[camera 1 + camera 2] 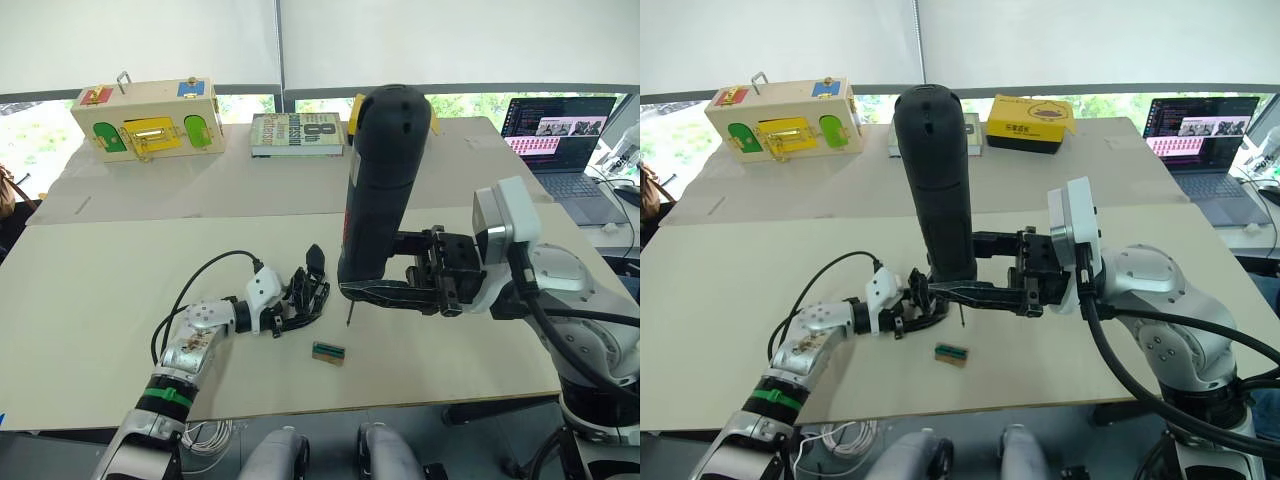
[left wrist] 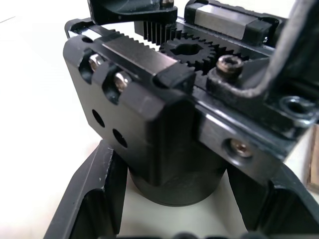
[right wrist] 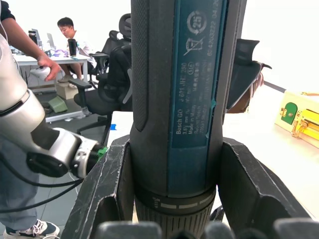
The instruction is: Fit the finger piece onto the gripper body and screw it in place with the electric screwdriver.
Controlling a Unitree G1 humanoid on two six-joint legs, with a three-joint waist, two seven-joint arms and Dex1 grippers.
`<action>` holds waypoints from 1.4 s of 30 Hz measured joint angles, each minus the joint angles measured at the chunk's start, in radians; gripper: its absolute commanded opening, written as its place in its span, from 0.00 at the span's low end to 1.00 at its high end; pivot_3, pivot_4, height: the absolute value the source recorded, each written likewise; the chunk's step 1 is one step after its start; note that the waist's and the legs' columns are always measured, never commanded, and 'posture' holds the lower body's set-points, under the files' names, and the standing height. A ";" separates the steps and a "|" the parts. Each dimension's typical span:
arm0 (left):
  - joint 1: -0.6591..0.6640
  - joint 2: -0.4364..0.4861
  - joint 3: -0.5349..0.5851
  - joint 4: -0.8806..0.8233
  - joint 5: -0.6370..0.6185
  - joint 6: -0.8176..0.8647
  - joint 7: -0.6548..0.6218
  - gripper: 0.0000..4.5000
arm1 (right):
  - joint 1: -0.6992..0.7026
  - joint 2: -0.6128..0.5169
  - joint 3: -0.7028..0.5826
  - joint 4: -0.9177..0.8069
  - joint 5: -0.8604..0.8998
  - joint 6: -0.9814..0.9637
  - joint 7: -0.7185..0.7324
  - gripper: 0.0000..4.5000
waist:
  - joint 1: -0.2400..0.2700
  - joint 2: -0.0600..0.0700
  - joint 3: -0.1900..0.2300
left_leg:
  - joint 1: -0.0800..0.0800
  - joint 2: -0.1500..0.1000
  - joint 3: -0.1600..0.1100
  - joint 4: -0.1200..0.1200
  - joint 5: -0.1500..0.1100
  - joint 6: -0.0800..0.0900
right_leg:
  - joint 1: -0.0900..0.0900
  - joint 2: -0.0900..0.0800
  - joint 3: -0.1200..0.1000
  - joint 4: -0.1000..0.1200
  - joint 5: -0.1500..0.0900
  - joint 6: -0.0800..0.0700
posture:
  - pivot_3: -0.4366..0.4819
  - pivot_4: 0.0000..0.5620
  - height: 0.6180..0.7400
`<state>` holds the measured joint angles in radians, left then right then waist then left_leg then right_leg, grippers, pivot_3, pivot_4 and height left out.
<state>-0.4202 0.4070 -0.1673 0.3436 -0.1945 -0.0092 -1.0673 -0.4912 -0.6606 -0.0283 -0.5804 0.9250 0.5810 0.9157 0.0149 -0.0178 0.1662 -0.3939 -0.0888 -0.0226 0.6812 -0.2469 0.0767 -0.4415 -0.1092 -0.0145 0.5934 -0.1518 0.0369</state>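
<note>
We see the right gripper (image 1: 372,292) clamped around the upright electric screwdriver (image 1: 378,190), its bit just beside the left gripper (image 1: 305,298), which pinches the gripper body (image 2: 164,124) on the table (image 1: 100,290).

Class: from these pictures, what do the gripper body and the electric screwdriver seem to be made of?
Gripper body: probably matte black plastic or coated metal, with bright metal screws and a toothed gear. Electric screwdriver: seemingly matte black plastic casing; thin bit looks like metal.
</note>
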 measured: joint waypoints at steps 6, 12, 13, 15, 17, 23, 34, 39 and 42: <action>-0.027 -0.001 -0.001 0.066 0.004 -0.063 -0.039 0.51 | -0.013 0.000 0.000 0.001 0.000 0.000 -0.003 0.43 | 0.000 0.000 0.000 | 0.000 0.000 0.000 0.000 0.000 0.000 | 0.000 -0.001 0.000 0.000 0.000 0.000 | 0.48 0.27 1.00; -0.022 -0.004 0.012 0.072 0.004 -0.076 -0.011 1.00 | -0.015 0.000 0.000 0.001 0.000 0.000 -0.004 0.43 | 0.000 0.000 0.000 | 0.000 0.000 0.000 0.000 0.000 0.000 | 0.000 -0.001 0.000 0.000 0.000 0.000 | 0.48 0.27 1.00; -0.014 -0.004 0.021 0.065 0.000 -0.072 -0.002 1.00 | -0.015 0.000 0.000 0.000 0.000 0.000 -0.004 0.43 | -0.002 0.000 0.000 | 0.000 0.000 0.000 0.000 0.000 0.000 | 0.000 -0.001 0.000 0.000 0.000 0.000 | 0.48 0.27 1.00; -0.001 -0.004 0.034 0.050 -0.010 -0.050 0.005 1.00 | -0.015 0.000 0.000 0.000 0.000 0.000 -0.004 0.43 | -0.004 0.000 0.000 | 0.000 0.000 0.000 0.000 0.000 0.000 | 0.000 -0.001 0.000 0.000 0.000 0.000 | 0.48 0.27 1.00; 0.022 0.001 0.042 0.014 -0.020 -0.029 0.007 1.00 | -0.014 0.000 0.000 0.000 0.000 0.000 -0.004 0.43 | -0.005 0.000 0.000 | 0.000 0.000 0.000 0.000 0.000 0.000 | -0.001 -0.001 0.001 0.000 0.000 0.000 | 0.48 0.27 1.00; 0.105 0.010 0.057 -0.108 -0.041 0.036 0.042 1.00 | -0.012 0.000 0.000 0.000 0.000 0.000 -0.002 0.43 | -0.003 0.000 0.000 | -0.001 0.000 0.000 -0.001 -0.001 0.000 | -0.001 -0.001 0.001 0.000 0.000 0.000 | 0.48 0.27 1.00; 0.141 -0.027 0.034 -0.188 -0.014 0.077 0.145 1.00 | -0.013 0.002 0.002 0.002 0.000 0.000 0.003 0.43 | 0.004 0.000 0.000 | -0.001 0.000 0.000 -0.001 -0.001 0.000 | -0.001 -0.001 0.000 0.000 0.000 0.000 | 0.48 0.27 1.00; 0.125 -0.027 0.033 -0.173 -0.002 0.077 0.153 1.00 | -0.019 0.002 0.002 0.004 0.000 0.000 0.003 0.43 | 0.004 0.000 0.000 | -0.001 0.000 0.000 -0.001 -0.001 0.000 | -0.001 -0.001 0.000 0.000 0.000 0.000 | 0.48 0.27 1.00; 0.121 -0.027 0.029 -0.170 0.001 0.075 0.149 1.00 | -0.027 0.002 0.002 0.011 0.000 0.000 0.000 0.43 | 0.005 0.000 0.000 | -0.001 0.000 0.000 -0.001 -0.001 0.000 | -0.001 -0.001 0.000 0.000 0.000 0.000 | 0.48 0.27 1.00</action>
<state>-0.2996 0.3796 -0.1383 0.1738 -0.1938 0.0656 -0.9179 -0.5182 -0.6582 -0.0264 -0.5694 0.9251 0.5812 0.9159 0.0195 -0.0179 0.1663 -0.3949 -0.0893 -0.0227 0.6806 -0.2479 0.0762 -0.4425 -0.1104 -0.0146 0.5932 -0.1517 0.0369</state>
